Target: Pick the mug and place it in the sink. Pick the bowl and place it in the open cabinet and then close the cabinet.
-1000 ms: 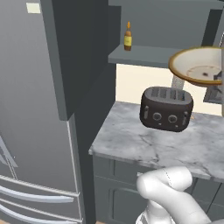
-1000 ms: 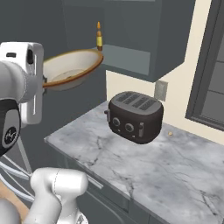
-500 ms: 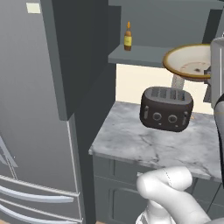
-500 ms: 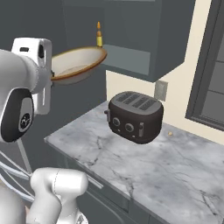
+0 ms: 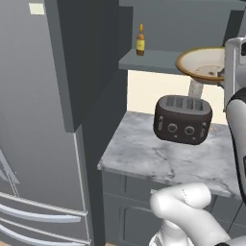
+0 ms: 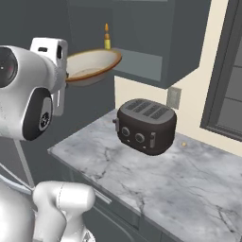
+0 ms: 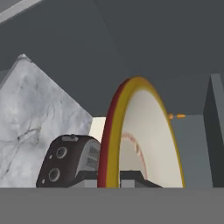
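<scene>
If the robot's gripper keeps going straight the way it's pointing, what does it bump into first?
Probably the cabinet: the gripper, shut on the bowl, points toward its dark open inside. The toaster sits off to one side. Depth is unclear.

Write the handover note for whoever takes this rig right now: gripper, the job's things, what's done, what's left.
Gripper: shut on the bowl's rim.
Bowl: held in the air above the toaster, just in front of the open cabinet's shelf, where a small bottle stands.
Done: bowl picked up and raised to shelf height.
Left: set the bowl on the shelf, let go, close the cabinet. The mug step cannot be judged from these views.
</scene>
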